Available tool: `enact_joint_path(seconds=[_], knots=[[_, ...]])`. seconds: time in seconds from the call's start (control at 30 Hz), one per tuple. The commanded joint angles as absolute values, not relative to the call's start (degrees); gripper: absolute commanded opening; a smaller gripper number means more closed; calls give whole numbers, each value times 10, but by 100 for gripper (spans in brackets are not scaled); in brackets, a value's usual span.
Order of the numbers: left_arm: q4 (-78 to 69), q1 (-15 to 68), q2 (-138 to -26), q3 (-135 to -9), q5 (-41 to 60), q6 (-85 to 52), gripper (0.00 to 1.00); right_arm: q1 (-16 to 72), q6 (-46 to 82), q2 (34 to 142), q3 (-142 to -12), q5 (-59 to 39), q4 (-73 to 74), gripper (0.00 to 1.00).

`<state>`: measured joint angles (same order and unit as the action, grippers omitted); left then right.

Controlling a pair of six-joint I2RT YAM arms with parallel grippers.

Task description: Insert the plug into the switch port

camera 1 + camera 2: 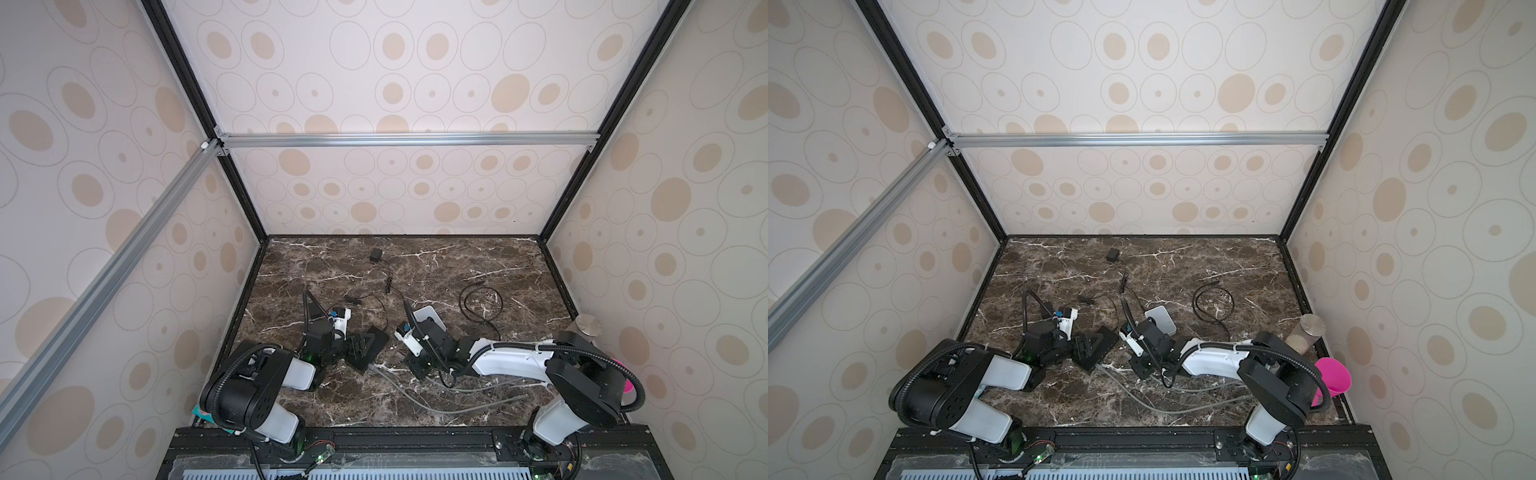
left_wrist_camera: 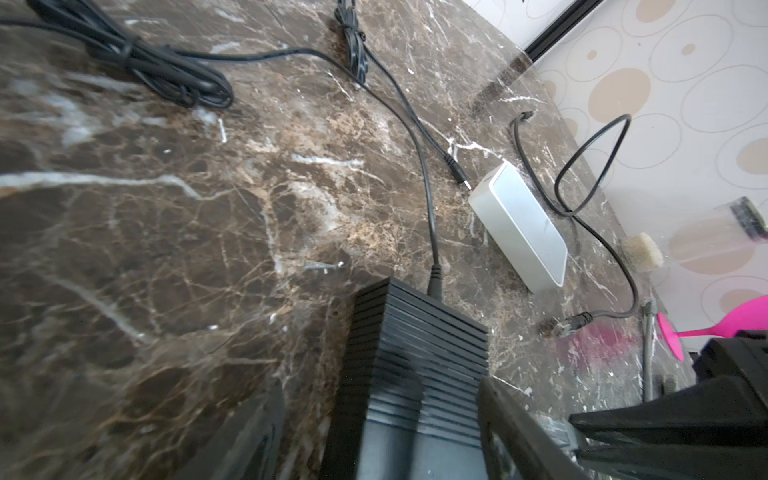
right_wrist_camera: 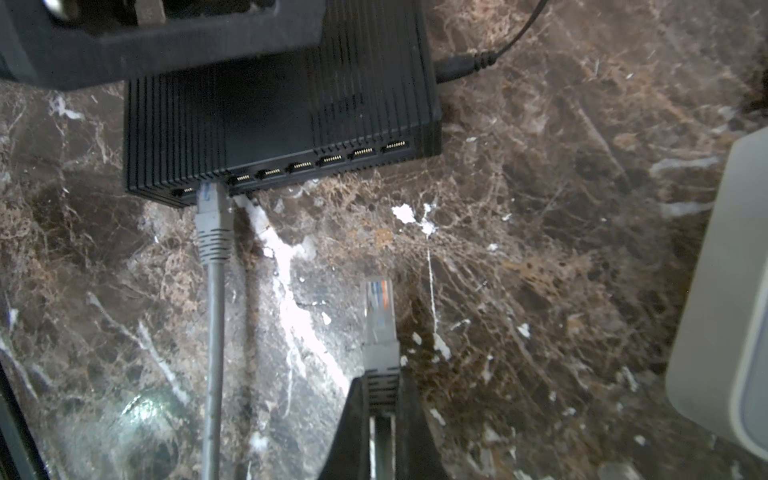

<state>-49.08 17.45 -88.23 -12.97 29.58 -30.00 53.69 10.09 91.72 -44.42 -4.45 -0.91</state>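
Note:
The black switch lies on the marble table. My left gripper is open and straddles it; bare marble shows between one finger and the casing. The right wrist view shows the switch with its row of ports facing my right gripper. That gripper is shut on the grey boot of the clear plug, which points at the ports from a short way off. Another grey cable sits in a port near one end of the row.
A white box lies just behind the right wrist. A looped black cable, a small black adapter and its thin lead lie farther back. Grey cables trail along the front. A lidded jar and a pink funnel stand at the right edge.

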Motion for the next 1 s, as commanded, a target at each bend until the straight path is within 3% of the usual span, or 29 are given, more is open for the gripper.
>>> enact_joint_path(seconds=[0.0, 0.4, 0.97], knots=[[-493, 175, -898, -133, 313, -296, 71, 545, 104, 931, -468, -46, -12, 0], [-461, 175, -910, -149, 312, -287, 56, 554, 104, 985, -528, -46, -16, 0], [-441, 175, -954, -169, 305, -292, 46, 565, 107, 1011, -552, -43, -25, 0]])
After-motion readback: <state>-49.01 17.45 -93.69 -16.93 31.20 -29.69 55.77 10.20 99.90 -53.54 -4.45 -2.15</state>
